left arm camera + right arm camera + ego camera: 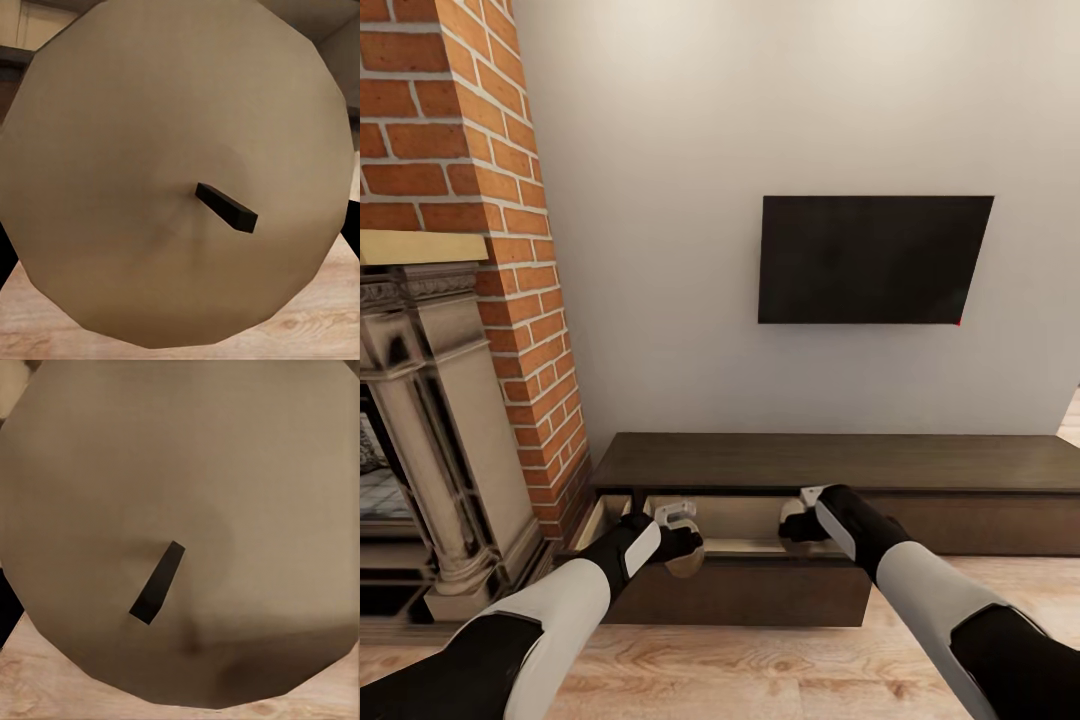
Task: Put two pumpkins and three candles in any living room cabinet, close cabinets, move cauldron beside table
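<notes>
Living-room wall with TV (875,260) backs the low cabinet (840,462), its left drawer (740,590) pulled open. Left tool (678,545) grips a candle (176,172); right tool (800,520) grips another candle (180,525), apparently, wick-end toward each camera. Both hover directly above the open drawer, the right deeper in.

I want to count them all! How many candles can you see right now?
2. One candle is at the left gripper, the other at the right gripper, over the open cabinet drawer. Others may be hidden.
</notes>
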Robot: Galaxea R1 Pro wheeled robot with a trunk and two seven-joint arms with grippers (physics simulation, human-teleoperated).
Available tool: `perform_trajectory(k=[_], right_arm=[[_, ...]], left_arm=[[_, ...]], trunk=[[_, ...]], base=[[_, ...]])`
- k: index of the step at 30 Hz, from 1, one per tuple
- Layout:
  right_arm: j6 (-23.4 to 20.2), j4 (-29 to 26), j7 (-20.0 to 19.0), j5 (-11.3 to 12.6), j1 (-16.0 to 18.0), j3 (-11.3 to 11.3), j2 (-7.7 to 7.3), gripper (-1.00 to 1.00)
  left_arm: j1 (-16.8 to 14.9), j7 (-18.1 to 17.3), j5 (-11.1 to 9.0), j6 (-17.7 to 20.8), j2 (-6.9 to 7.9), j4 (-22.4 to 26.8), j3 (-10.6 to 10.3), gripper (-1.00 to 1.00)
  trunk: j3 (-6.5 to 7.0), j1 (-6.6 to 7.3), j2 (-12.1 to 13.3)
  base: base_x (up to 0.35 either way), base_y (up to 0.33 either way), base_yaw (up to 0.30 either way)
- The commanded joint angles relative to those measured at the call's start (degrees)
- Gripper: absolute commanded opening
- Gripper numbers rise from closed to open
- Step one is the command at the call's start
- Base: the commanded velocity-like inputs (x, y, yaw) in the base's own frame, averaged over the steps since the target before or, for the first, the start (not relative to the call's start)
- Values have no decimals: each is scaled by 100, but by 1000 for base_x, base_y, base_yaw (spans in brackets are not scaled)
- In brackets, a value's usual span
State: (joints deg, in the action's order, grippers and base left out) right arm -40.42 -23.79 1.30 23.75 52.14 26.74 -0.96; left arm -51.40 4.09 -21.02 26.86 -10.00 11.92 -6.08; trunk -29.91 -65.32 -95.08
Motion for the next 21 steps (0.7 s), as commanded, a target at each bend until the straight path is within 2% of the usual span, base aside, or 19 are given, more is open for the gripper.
perform_trajectory(k=[1,11,21], right_arm=[[8,-13,1,30,2,49,-2,-100],[50,-80,43,8,-2,90,100,-100],[155,-187,-19,41,-11,42,106,-100]], left_arm=[[-2,41,-60,23,0,6,-42,-100],[-1,32,-60,21,0,4,-43,-100],[-3,30,-60,6,0,3,-38,-100]], trunk=[[-7,0,-3],[-7,0,-3],[-7,0,-3]], base=[[0,0,0],[0,0,0],[0,0,0]])
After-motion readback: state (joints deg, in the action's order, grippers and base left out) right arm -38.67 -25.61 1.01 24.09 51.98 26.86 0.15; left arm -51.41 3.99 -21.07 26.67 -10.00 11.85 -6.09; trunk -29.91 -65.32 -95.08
